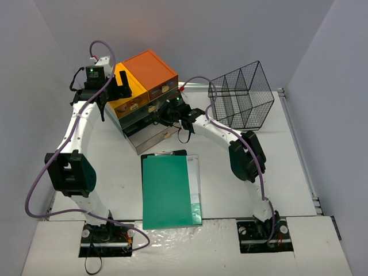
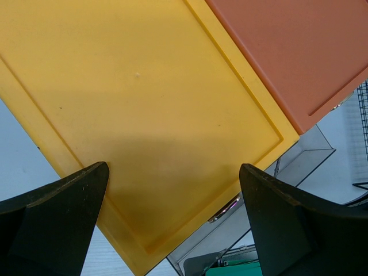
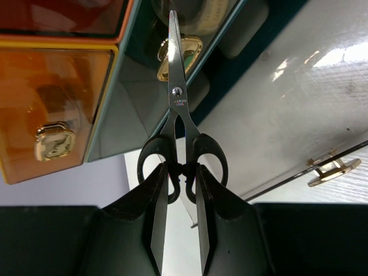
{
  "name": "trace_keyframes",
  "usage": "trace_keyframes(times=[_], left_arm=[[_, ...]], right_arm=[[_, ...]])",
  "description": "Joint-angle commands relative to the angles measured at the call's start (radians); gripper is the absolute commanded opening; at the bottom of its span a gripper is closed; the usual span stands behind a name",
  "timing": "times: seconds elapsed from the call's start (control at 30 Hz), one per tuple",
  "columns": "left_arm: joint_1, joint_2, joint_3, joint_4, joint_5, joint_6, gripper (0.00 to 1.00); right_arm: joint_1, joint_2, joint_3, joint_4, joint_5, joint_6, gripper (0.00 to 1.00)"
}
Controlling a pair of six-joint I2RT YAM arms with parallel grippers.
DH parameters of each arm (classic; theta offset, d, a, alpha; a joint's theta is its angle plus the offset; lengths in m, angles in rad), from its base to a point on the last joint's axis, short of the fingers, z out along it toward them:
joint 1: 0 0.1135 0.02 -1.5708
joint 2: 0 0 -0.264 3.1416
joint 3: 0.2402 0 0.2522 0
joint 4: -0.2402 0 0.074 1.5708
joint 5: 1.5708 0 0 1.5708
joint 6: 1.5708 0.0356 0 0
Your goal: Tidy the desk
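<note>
Right gripper (image 3: pixel 181 172) clenches scissors (image 3: pixel 175 98) by the handles, blades reaching ahead of its jaws toward the teal drawer (image 3: pixel 138 92), desk (image 1: pixel 115 172) below; lowering them level should avoid snagging. Left gripper (image 2: pixel 173 168) gapes over yellow top (image 2: pixel 144 86).

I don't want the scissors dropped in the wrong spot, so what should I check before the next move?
1. Grip: the right gripper is clamped on the handles of the scissors: ok.
2. Blades closed: ok.
3. A bottom drawer of the drawer unit is pulled out: ok.
4. Blade tips lined up over that open drawer: cannot tell; in the right wrist view they point towards the unit's drawer fronts.
5. The left gripper is open, holds nothing and sits above the unit's yellow top, away from the open drawer: ok.
</note>
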Motion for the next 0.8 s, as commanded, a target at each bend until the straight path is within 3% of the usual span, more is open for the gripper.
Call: trace_keyframes(times=[0.0, 0.37, 0.77], left_arm=[[0.017, -0.015, -0.02, -0.098, 0.007, -0.038, 0.97], [0.017, -0.016, -0.016, -0.104, 0.002, -0.037, 0.97], [0.017, -0.015, -0.017, -0.103, 0.003, -0.038, 0.97]], right_arm=[[-0.003, -0.044, -0.012, 0.106, 0.049, 0.082, 0.0], [-0.002, 0.004, -0.07, 0.105, 0.08, 0.145, 0.0], [-0.008, 0.033, -0.096, 0.106, 0.068, 0.109, 0.01]])
